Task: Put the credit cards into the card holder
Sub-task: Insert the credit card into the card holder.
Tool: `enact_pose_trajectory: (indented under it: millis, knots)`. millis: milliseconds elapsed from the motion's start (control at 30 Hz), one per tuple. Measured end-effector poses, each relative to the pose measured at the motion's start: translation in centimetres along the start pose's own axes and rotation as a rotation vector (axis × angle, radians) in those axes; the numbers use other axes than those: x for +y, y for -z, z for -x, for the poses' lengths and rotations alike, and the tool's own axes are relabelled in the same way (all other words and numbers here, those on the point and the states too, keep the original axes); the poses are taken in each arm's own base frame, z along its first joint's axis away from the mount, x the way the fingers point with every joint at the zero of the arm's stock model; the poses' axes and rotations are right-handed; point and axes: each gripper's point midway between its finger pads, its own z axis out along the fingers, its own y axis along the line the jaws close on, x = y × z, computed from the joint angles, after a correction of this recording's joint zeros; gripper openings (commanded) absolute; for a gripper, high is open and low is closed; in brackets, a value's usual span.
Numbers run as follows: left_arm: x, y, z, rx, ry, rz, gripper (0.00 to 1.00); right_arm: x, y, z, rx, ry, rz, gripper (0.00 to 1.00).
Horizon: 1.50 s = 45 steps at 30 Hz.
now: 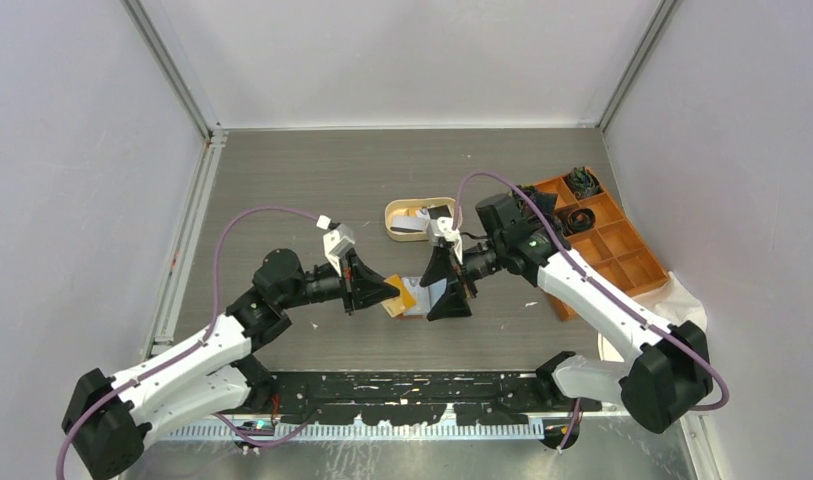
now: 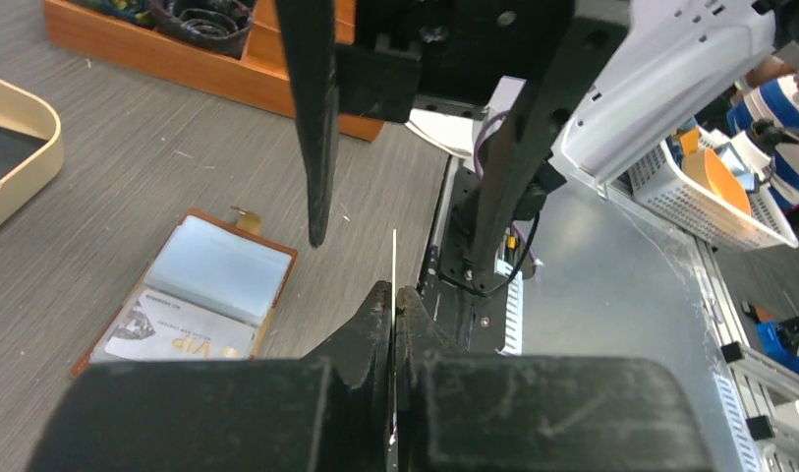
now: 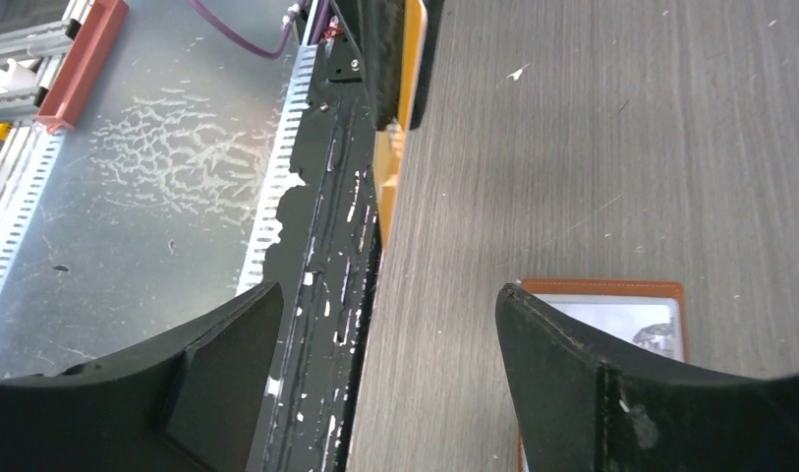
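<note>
My left gripper [image 1: 392,290] [image 2: 393,288] is shut on an orange credit card [image 1: 403,297], which the left wrist view shows edge-on as a thin pale line [image 2: 393,261]. The brown card holder [image 2: 194,295] [image 1: 423,306] lies open on the table just below and beside it, with a white printed card [image 2: 174,337] in one slot. My right gripper [image 1: 444,288] [image 3: 390,290] hangs open right over the holder's near edge [image 3: 611,293], nothing between its fingers. The held orange card [image 3: 412,59] shows at the top of the right wrist view. More cards [image 1: 414,222] lie in the cream tray.
A cream oval tray [image 1: 394,212] [image 2: 36,147] sits behind the grippers. An orange compartmented box [image 1: 607,245] [image 2: 179,59] with dark items stands at the right. The black base rail [image 1: 402,385] and metal edge run along the near side. White cloth [image 1: 682,300] lies at far right.
</note>
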Motion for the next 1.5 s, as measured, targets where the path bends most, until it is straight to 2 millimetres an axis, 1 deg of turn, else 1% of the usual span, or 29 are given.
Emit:
enact_pose_trajectory:
  millis: [167, 267, 300, 333, 433, 467, 500, 567, 600, 633, 733, 800, 867, 933, 1067, 1100, 1167, 1267, 1367, 1433, 1500]
  knots:
    - [-0.7, -0.4, 0.2, 0.042, -0.02, -0.045, 0.0, 0.0, -1.5, -0.9, 0.0, -0.06, 0.006, 0.65]
    - [-0.5, -0.9, 0.0, 0.07, -0.015, -0.053, 0.0, -0.1, -2.0, -0.4, -0.018, -0.089, 0.006, 0.56]
    - [-0.4, -1.1, -0.1, 0.079, -0.013, -0.055, 0.0, -0.2, -2.2, -0.2, -0.025, -0.095, 0.008, 0.51]
    - [-0.4, -1.2, -0.1, 0.084, -0.013, -0.055, 0.0, -0.2, -2.3, 0.1, -0.031, -0.1, 0.009, 0.45]
    - [-0.2, -1.5, -0.2, 0.097, -0.008, -0.058, 0.0, -0.3, -2.8, 0.5, -0.042, -0.114, 0.017, 0.15]
    - [-0.2, -1.6, -0.3, 0.1, -0.006, -0.059, 0.0, -0.3, -3.0, 0.6, -0.043, -0.122, 0.021, 0.07]
    - [-0.2, -1.6, -0.3, 0.102, -0.005, -0.059, 0.01, -0.3, -3.1, 0.5, -0.043, -0.132, 0.026, 0.02]
    - [-0.1, -1.6, -0.4, 0.107, -0.001, -0.058, 0.07, -0.3, -3.4, 0.3, -0.037, -0.159, 0.036, 0.01]
    - [-0.1, -1.6, -0.5, 0.111, 0.003, -0.056, 0.15, -0.3, -3.5, 0.2, -0.033, -0.171, 0.04, 0.01]
    - [-0.1, -1.6, -0.5, 0.113, 0.011, -0.053, 0.3, -0.3, -3.6, 0.2, -0.031, -0.176, 0.044, 0.01]
    - [-0.2, -1.6, 0.0, 0.079, 0.028, -0.047, 0.55, -0.2, -3.7, 0.0, -0.023, -0.192, 0.051, 0.01]
    - [-0.5, -1.1, 0.5, 0.02, 0.034, -0.045, 0.66, 0.0, -3.6, 0.0, -0.018, -0.204, 0.057, 0.01]
    - [-0.7, -0.3, 0.5, -0.053, 0.053, -0.044, 0.73, 0.3, -3.5, 0.2, -0.017, -0.207, 0.07, 0.01]
    - [-0.5, 0.8, -0.3, -0.125, 0.084, -0.039, 0.77, 0.6, -3.4, 0.4, -0.016, -0.206, 0.083, 0.01]
    - [0.4, 2.6, -2.3, -0.224, 0.164, -0.003, 0.82, 0.8, -3.1, 0.9, -0.012, -0.213, 0.094, 0.01]
    - [0.5, 3.0, -2.5, -0.242, 0.179, 0.003, 0.84, 0.8, -3.1, 0.9, -0.008, -0.217, 0.096, 0.01]
    - [0.5, 3.7, -2.2, -0.287, 0.194, 0.013, 0.88, 0.7, -3.1, 0.8, -0.002, -0.223, 0.098, 0.01]
    - [-0.2, 4.5, -0.1, -0.377, 0.19, 0.004, 0.88, 0.5, -3.0, 0.6, 0.006, -0.241, 0.096, 0.01]
    - [-0.9, 5.4, 1.4, -0.448, 0.174, -0.01, 0.87, 0.4, -2.9, 0.4, 0.011, -0.253, 0.094, 0.01]
    - [-1.0, 5.8, 1.5, -0.469, 0.175, -0.012, 0.87, 0.2, -2.9, 0.3, 0.013, -0.258, 0.092, 0.01]
    - [-0.7, 6.0, 1.0, -0.473, 0.18, -0.002, 0.86, 0.0, -3.0, 0.2, 0.016, -0.268, 0.088, 0.01]
